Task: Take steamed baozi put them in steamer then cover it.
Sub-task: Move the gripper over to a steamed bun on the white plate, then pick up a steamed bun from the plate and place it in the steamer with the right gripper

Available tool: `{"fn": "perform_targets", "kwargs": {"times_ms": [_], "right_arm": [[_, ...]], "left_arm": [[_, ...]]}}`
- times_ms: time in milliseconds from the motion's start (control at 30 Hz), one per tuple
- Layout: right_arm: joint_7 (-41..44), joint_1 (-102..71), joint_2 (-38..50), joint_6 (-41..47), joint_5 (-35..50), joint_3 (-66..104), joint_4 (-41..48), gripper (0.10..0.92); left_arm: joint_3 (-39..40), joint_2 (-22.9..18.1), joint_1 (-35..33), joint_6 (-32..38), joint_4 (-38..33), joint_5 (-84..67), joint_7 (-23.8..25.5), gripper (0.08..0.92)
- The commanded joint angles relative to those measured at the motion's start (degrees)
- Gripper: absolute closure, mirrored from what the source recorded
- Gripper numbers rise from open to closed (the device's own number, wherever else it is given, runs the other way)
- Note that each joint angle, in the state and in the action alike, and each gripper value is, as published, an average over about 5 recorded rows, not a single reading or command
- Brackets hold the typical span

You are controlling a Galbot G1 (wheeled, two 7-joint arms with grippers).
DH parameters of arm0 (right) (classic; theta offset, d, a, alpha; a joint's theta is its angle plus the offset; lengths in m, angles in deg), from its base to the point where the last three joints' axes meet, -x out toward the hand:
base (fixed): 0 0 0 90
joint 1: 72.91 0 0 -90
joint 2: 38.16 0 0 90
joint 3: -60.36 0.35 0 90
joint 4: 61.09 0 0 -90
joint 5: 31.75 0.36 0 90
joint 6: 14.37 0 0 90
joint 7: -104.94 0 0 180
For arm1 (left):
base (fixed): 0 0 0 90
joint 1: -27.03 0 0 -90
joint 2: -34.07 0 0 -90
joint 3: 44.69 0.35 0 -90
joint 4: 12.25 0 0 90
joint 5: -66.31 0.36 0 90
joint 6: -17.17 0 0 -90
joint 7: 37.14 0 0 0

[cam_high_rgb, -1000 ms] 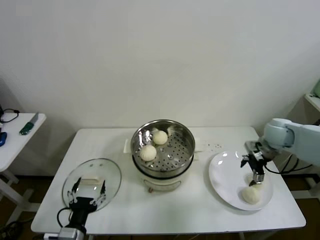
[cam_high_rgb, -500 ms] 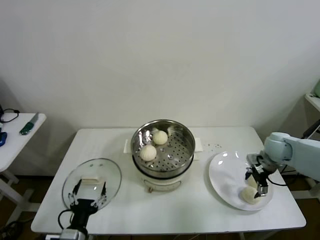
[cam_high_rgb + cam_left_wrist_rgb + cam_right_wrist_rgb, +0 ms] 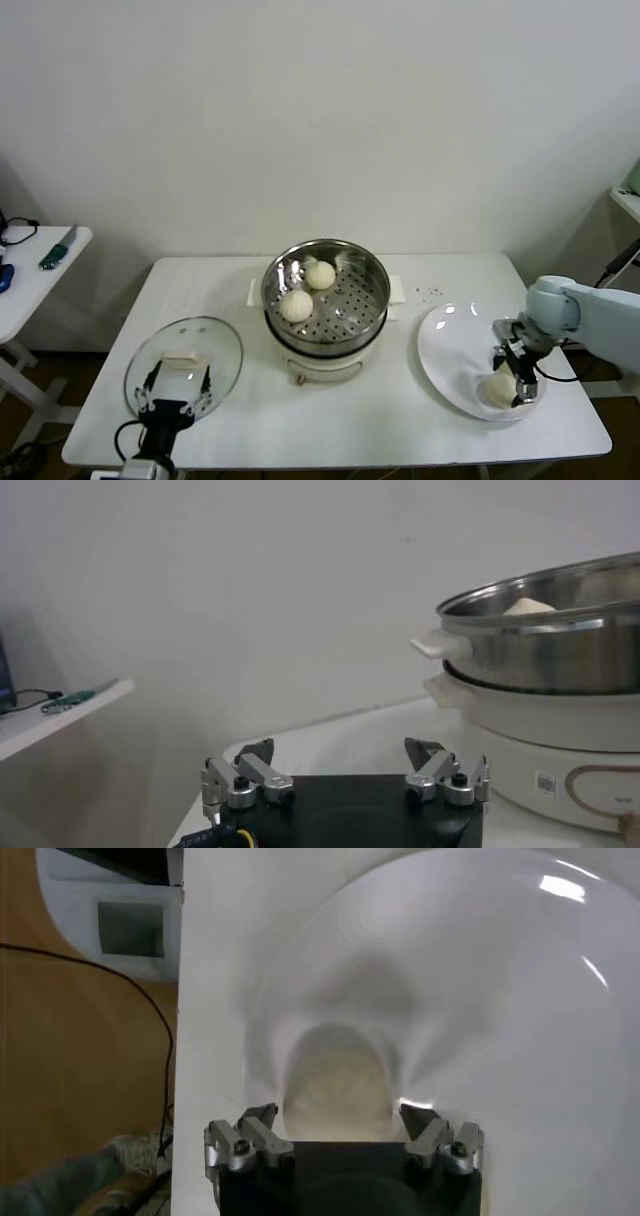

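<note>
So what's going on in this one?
The robot is loading baozi into the steamer. Two buns already sit on its perforated tray. The right gripper is down on the white plate, jaws straddling a bun there. The left gripper waits open by the glass lid, which lies on the table, so the steamer is uncovered.

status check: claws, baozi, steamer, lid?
Right claw open, straddling a baozi on the plate. Left claw open, parked by the lid. Steamer uncovered, two baozi inside. Path clear.
</note>
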Motion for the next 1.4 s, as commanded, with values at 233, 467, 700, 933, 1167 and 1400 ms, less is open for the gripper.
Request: {"fn": "perform_targets", "kwargs": {"times_ms": [233, 467, 700, 933, 1167, 1400], "right_arm": [[0.27, -0.08, -0.79, -0.01, -0.56, -0.93, 0.61, 0.297], [0.36, 1.17, -1.24, -0.20, -0.31, -1.46, 0.66, 0.320], [1.00, 8.31, -2.34, -3.11, 0.01, -3.48, -1.13, 0.335], [3.69, 26.45, -10.84, -14.91, -0.18, -12.97, -4.29, 0.338], [4.28, 36.70, -21.61, -27.46, -0.99, -15.18, -3.56, 0.332], [4.22, 42.25, -29.76, -37.41, -2.20, -12.76, -1.88, 0.340]], "left_arm": [[0.13, -0.10, -0.13, 0.06, 0.21, 0.23, -0.02, 0.177], [0.21, -0.24, -0.27, 0.13, 0.28, 0.23, -0.03, 0.177], [0.38, -0.25, -0.24, 0.04, 0.18, 0.32, -0.25, 0.177], [0.68, -0.01, -0.23, -0.02, 0.23, 0.42, -0.38, 0.177], [1.01, -0.03, -0.16, -0.43, 0.35, 1.09, -0.82, 0.177], [0.64, 0.06, 0.02, -0.56, 0.65, 0.89, -1.11, 0.177]]}}
